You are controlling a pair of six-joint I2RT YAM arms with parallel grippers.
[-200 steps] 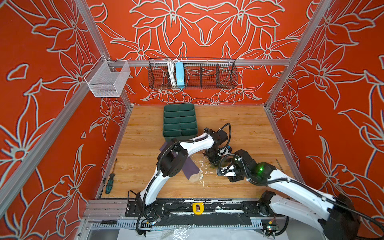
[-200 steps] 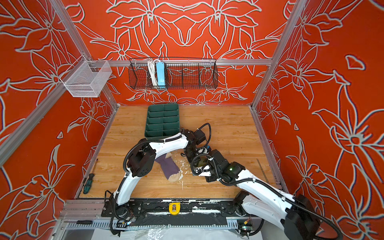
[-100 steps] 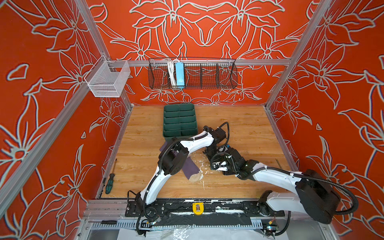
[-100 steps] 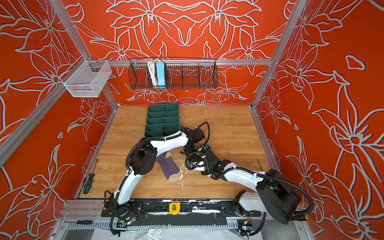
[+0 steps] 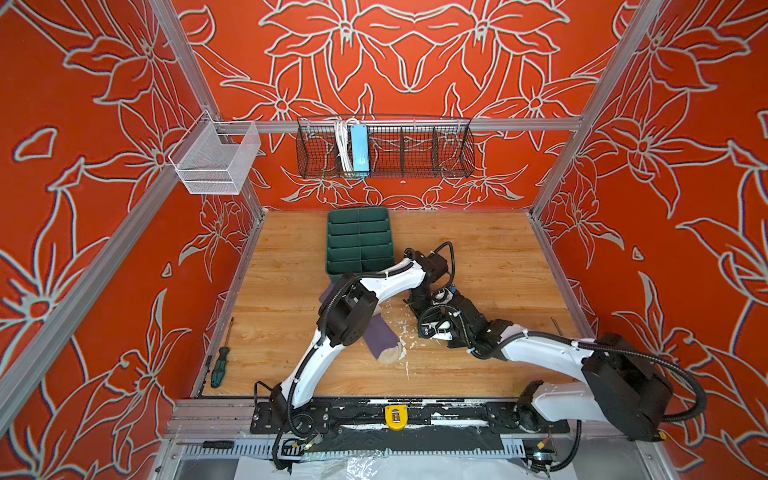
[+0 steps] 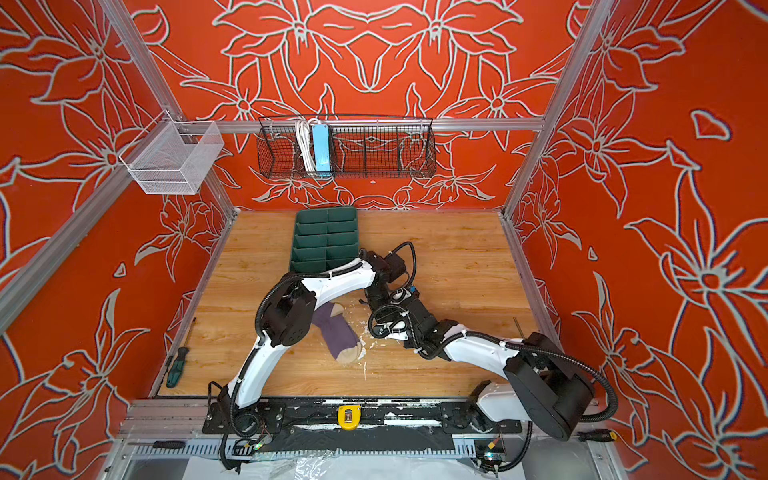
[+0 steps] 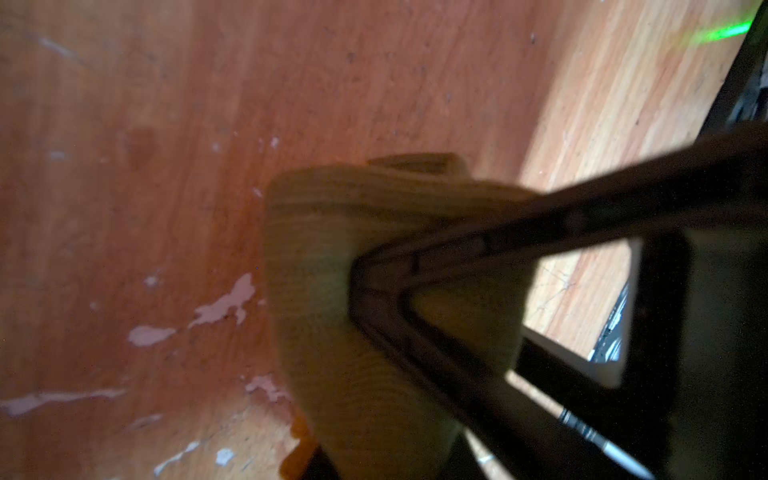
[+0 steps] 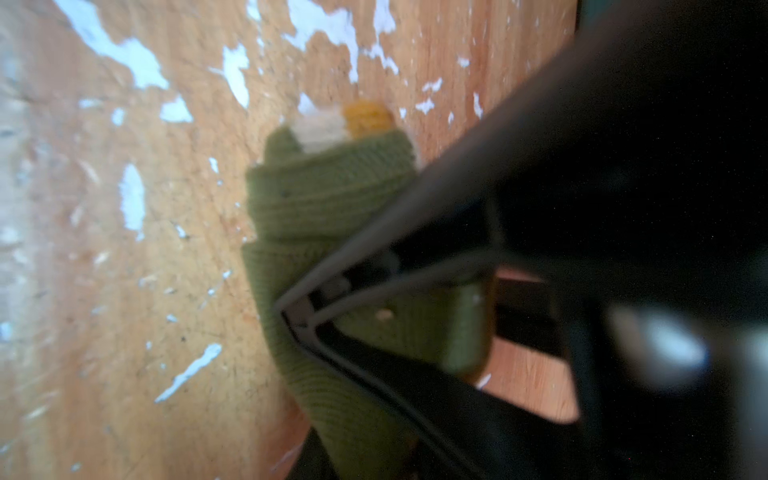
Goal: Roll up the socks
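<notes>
Now the right jaws, wide a second ago and nearer the front edge, have come in beside the left jaws, their tips pinched on the rolled olive-green sock (image 8: 324, 187) in the middle of the surface (image 5: 498, 257). The left jaws stand narrow, tips pressed into the same sock; whether they grip it I cannot tell. The purple sock (image 5: 380, 336) lies unmoved, flat beneath the left arm (image 5: 311, 365). A yellow tag (image 5: 396, 417) on the front rail bears a mark too small to read.
</notes>
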